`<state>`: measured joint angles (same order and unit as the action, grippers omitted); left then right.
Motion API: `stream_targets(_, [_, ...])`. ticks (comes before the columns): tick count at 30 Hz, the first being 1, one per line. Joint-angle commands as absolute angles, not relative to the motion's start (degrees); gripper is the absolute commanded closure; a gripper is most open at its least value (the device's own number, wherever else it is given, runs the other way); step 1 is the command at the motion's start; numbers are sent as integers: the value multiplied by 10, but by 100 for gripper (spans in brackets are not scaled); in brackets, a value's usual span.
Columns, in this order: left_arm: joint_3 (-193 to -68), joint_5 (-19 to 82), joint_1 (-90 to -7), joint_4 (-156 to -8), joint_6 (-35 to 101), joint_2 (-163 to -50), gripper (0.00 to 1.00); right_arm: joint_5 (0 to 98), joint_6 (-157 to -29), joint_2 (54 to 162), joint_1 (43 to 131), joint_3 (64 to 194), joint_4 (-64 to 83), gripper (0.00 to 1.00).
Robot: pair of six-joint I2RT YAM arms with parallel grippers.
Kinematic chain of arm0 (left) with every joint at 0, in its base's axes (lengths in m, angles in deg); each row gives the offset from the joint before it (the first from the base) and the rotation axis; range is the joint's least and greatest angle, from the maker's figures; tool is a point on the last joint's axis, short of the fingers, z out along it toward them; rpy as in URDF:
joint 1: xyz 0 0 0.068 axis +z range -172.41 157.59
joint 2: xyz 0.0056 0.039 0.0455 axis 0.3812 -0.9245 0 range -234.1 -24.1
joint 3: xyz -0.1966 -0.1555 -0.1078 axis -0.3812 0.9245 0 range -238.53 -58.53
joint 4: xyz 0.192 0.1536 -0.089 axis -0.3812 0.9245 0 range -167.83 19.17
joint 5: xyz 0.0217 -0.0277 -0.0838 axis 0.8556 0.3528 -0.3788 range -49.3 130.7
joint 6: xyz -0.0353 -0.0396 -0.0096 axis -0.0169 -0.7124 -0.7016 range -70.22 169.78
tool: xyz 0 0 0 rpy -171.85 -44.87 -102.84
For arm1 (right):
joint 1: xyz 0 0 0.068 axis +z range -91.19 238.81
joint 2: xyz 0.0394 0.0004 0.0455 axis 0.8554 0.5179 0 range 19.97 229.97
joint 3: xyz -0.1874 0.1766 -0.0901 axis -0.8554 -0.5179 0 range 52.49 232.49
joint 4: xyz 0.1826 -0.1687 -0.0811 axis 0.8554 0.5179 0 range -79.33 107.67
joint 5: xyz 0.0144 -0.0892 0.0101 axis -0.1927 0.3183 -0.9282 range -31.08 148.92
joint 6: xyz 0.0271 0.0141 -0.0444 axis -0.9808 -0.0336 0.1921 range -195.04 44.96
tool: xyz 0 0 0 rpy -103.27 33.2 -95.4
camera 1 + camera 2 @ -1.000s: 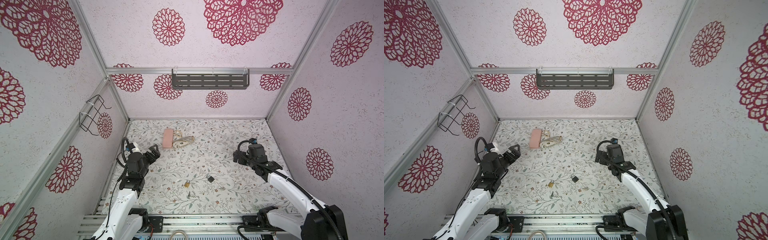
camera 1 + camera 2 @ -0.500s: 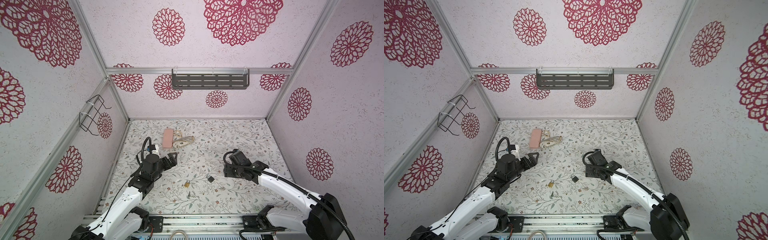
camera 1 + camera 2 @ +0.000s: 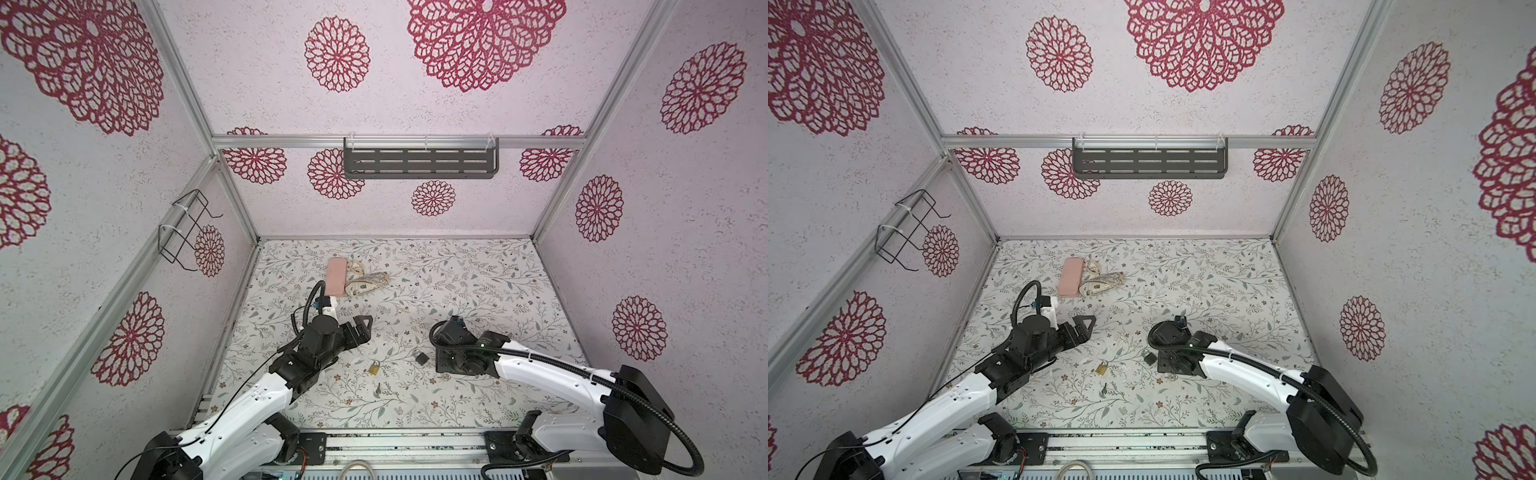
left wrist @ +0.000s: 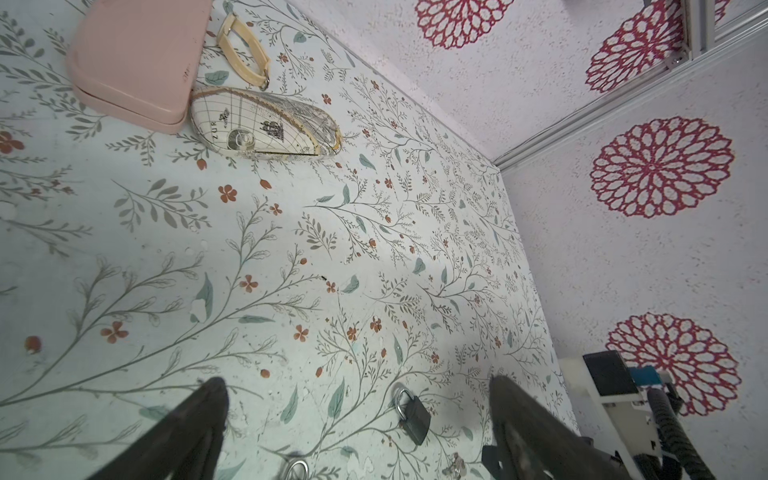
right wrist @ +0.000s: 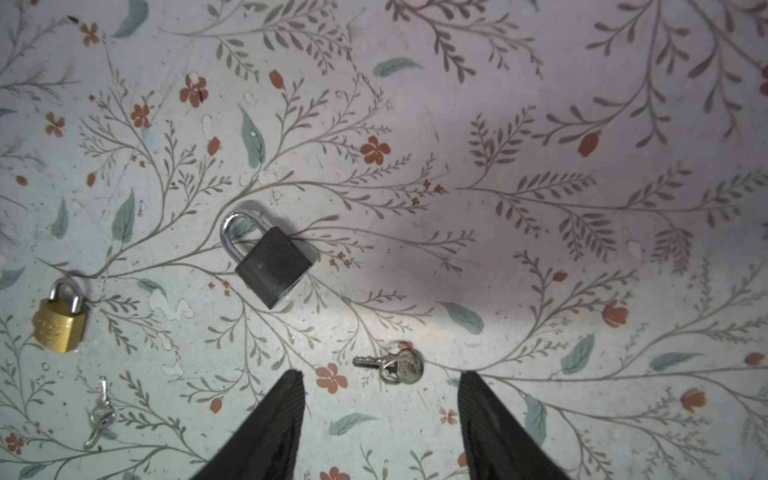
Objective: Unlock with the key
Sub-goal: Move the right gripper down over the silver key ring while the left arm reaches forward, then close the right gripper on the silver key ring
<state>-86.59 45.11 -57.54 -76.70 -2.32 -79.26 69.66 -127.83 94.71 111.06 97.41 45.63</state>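
Leafy, flowery paper covers the surface (image 3: pixel 478 291), and pale walls with red flowers stand all round it. I see my right hand (image 5: pixel 381 375) low over the near middle of the surface, its two fingers partly apart and holding nothing. The ring key (image 5: pixel 392 365) lies flat just past the fingertips, in line with the gap, with bare space on both sides of it. The black lock (image 5: pixel 270 266) lies flat near that key, a little to its left in both top views, and its hoop looks shut. Further left lies the gold lock (image 5: pixel 58 318), and the bare key (image 5: pixel 99 411) lies near it on the near side. My left hand (image 4: pixel 357 380) hangs above the surface, up and left of the gold lock in both top views, its fingers spread wide with nothing in them. At the far side a pink case (image 3: pixel 336 277) and a map pouch (image 3: pixel 368 284) lie side by side, touching.
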Motion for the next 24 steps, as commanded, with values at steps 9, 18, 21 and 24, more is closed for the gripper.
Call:
stream_targets(9, [-872,481,-606,-784,-37,-809,0,734,-1359,990,1155,953,454,45])
stream_targets(18, [-876,485,-607,-784,-34,-813,0,751,-1346,1014,1155,960,452,50])
stream_targets(21, [-877,487,-606,-785,-32,-817,0,750,-1342,1021,1155,960,447,52])
stream_targets(24, [-881,484,-606,-786,-31,-823,0,748,-1341,1025,1155,959,441,53])
